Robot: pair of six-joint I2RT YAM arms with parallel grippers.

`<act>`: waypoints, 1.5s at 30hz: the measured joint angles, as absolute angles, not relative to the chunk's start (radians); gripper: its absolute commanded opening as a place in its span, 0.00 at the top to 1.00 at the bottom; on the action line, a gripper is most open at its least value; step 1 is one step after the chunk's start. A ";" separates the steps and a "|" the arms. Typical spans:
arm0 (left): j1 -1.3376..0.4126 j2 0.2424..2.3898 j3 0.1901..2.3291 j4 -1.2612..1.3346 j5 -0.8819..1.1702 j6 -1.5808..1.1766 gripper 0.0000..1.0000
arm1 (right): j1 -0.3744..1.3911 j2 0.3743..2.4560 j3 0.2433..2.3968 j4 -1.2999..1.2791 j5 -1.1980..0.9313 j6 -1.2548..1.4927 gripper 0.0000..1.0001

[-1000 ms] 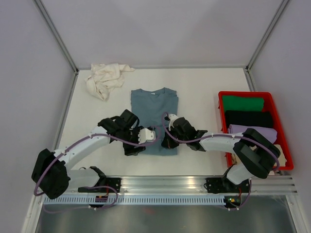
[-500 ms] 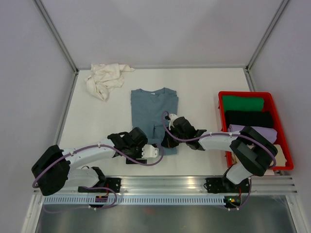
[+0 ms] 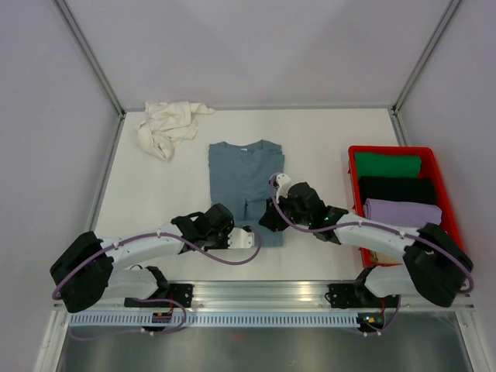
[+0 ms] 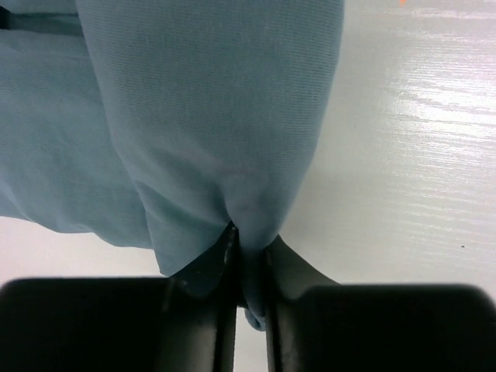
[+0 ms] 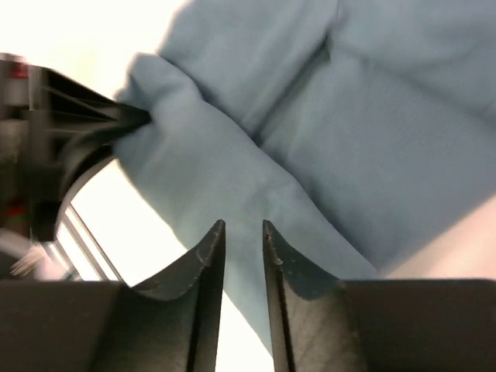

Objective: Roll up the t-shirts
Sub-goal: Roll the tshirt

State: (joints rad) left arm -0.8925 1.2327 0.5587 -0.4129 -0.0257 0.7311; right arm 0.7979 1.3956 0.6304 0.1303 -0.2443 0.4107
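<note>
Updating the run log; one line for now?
left end effector: pinching blue t-shirt | right end effector: slightly parted over it

Over the last second my left arm has dropped low over the near end of the blue-grey t-shirt (image 3: 244,174). Its left tool (image 4: 248,263), spread wide before, now pinches a fold of the shirt's near hem. My right arm's elbow has swung outward, and the right tool (image 5: 242,229), previously closed, now shows a narrow gap over the cloth.
</note>
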 measured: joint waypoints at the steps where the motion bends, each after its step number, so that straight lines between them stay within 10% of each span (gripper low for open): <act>1: -0.892 1.230 0.559 -0.416 -0.025 0.731 0.88 | 0.797 1.344 0.621 0.127 -0.231 0.379 0.65; 14: -0.855 1.221 0.617 -0.552 0.093 0.735 0.98 | 0.794 0.837 0.582 -0.005 -0.155 -0.174 0.52; 45: -0.646 1.339 0.774 -0.740 0.282 0.749 0.98 | 1.208 1.176 0.418 -0.003 0.137 -0.493 0.40</act>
State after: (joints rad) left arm -0.6464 1.3392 0.7742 -0.7403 0.2817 0.7494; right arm 1.2083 1.1763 0.4179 -0.0029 0.1371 -0.4931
